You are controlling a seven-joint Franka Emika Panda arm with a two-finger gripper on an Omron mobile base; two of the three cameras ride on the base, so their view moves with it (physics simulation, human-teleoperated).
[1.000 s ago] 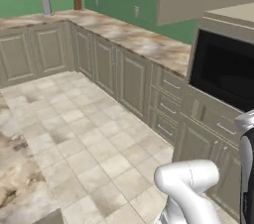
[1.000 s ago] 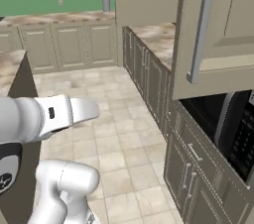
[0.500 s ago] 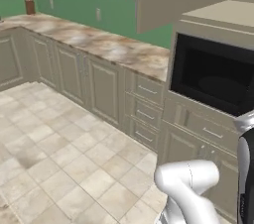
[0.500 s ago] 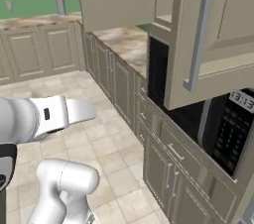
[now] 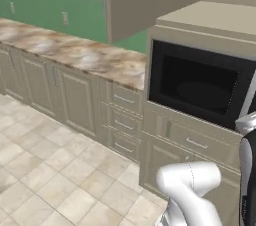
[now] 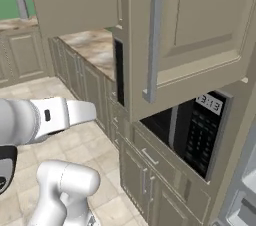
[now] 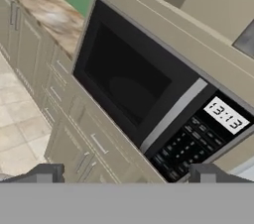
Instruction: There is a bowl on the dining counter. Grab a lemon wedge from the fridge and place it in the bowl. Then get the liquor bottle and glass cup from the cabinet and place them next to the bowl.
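Swinging with the driving base, both base views have shifted from the long marble table [image 5: 75,52] and floor onto a built-in microwave [image 7: 144,99], which now lies straight ahead of the claw [image 7: 126,173]. That reads as the camera moving, not the furniture. The claw stands wide with nothing between its fingertips [image 7: 47,172]. By my judgement the robot is in transit toward the fridge; no lemon wedge, bowl, bottle or cup can be seen. Only the microwave clock [image 7: 225,115] is legible: "13:13".
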